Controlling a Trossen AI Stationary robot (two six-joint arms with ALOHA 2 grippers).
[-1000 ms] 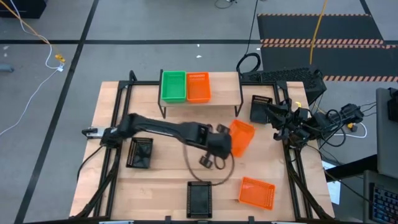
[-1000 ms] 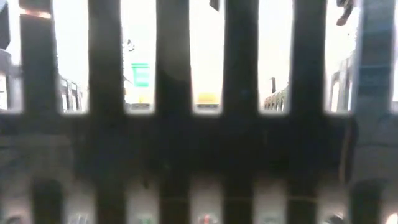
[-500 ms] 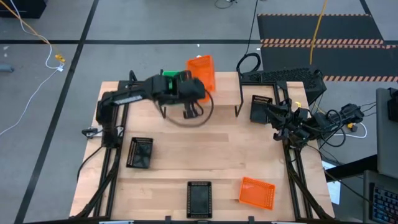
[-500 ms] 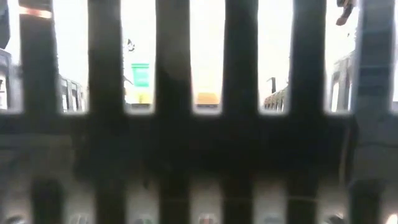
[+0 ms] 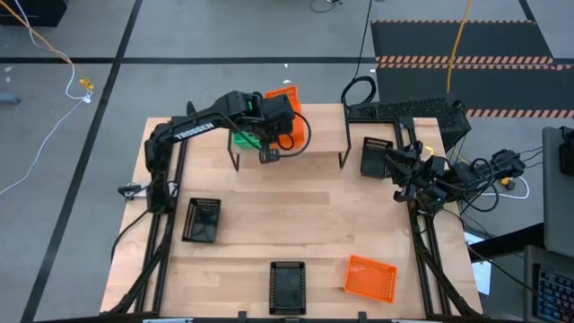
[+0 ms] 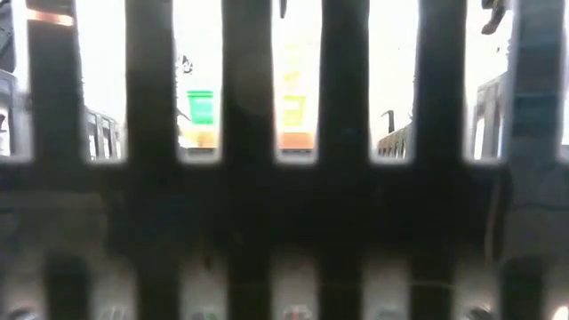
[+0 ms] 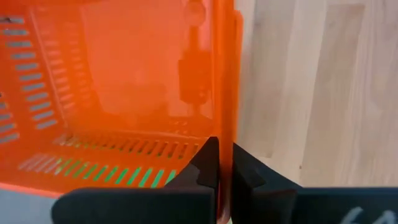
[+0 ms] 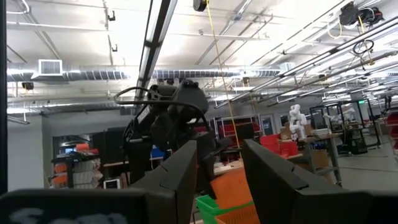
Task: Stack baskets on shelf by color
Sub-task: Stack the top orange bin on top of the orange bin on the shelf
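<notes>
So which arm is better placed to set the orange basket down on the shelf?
Left. Its claw is shut on the orange basket over the shelf. The right claw waits open at the table's right edge.

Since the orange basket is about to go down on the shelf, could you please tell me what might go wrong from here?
1. The left claw pinches only one thin wall of the orange basket, so it may tilt or slip.
2. It may not nest squarely in the orange basket already on the shelf.
3. The green basket sits right beside, and the arm could nudge it.

The right claw waits open at the table's right edge.
</notes>
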